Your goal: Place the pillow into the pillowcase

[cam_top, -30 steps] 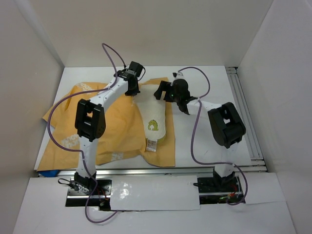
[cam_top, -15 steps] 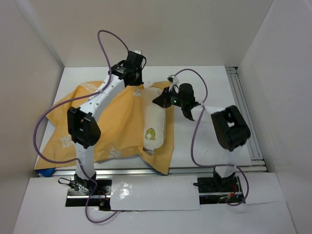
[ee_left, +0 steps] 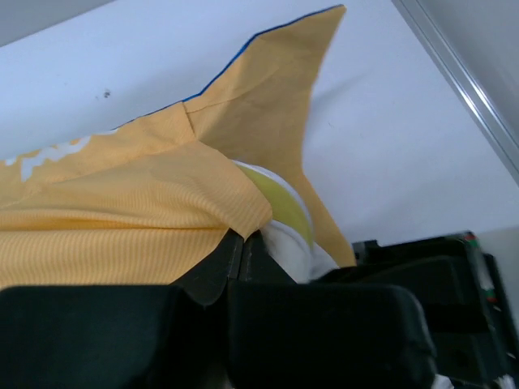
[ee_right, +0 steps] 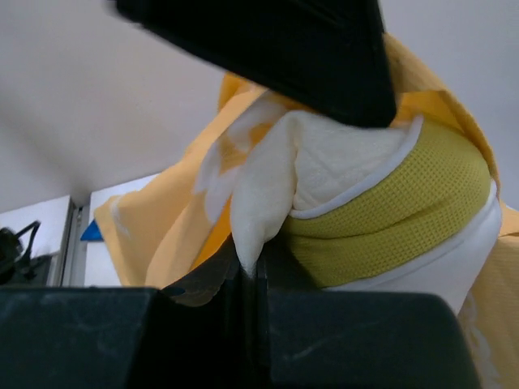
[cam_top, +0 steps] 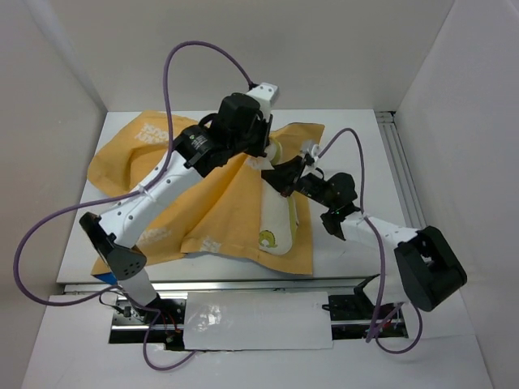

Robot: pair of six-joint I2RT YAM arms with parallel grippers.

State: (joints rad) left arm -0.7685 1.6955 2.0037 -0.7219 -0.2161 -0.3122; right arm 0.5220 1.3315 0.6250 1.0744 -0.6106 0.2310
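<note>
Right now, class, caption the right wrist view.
Right gripper, jaws shut on the pillow corner, pillowcase draped around it.

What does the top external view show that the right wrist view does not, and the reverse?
Only top external: the orange pillowcase spread across the table, and the yellow mark on the pillow. Only right wrist: the right gripper shut on a cream pillow corner, beside a yellow-green mesh band. Both: the pillow partly covered by the pillowcase.

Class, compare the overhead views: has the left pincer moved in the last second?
Yes. The left pincer has shifted right, toward the rail on the right, pulling the pillowcase along.
</note>
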